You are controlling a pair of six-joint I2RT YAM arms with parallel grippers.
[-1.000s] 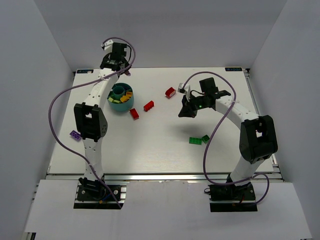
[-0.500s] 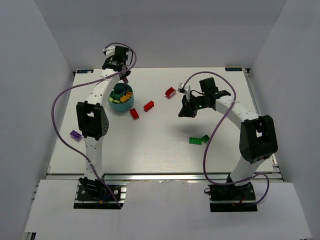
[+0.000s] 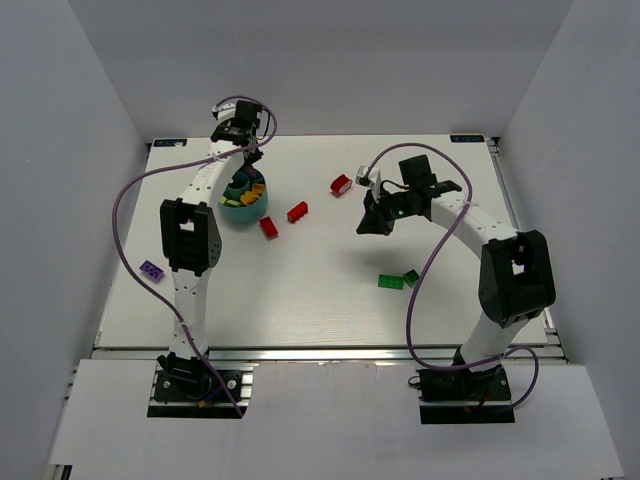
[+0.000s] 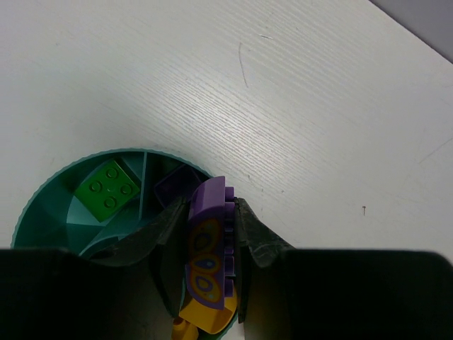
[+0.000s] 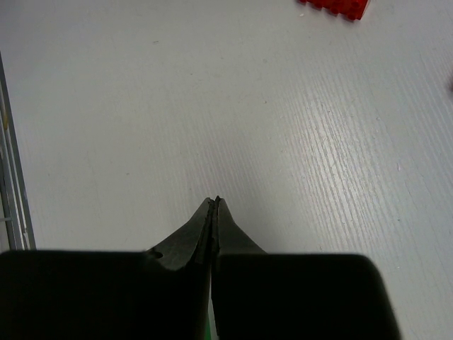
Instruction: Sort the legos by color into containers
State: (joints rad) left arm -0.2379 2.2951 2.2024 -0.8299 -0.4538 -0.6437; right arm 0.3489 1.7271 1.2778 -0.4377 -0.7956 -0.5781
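My left gripper (image 3: 250, 158) is shut on a purple lego with a printed oval pattern (image 4: 207, 263) and holds it over the far rim of the teal cup (image 3: 232, 209). In the left wrist view the gripper (image 4: 210, 207) hangs above the cup (image 4: 44, 199), which holds a green lego (image 4: 107, 188), a dark purple lego (image 4: 177, 185) and a yellow lego (image 4: 207, 320) in separate compartments. My right gripper (image 3: 372, 226) is shut and empty above the bare table (image 5: 214, 202), right of centre.
Three red legos (image 3: 341, 184), (image 3: 297, 212), (image 3: 268, 227) lie right of the cup. Two green legos (image 3: 391, 281), (image 3: 411, 277) lie below my right gripper. A purple lego (image 3: 152, 270) lies at the left edge. A red lego (image 5: 336, 7) shows in the right wrist view.
My left gripper has moved down and toward the cup with the purple lego, from behind it to over its far rim. The right arm has not moved.
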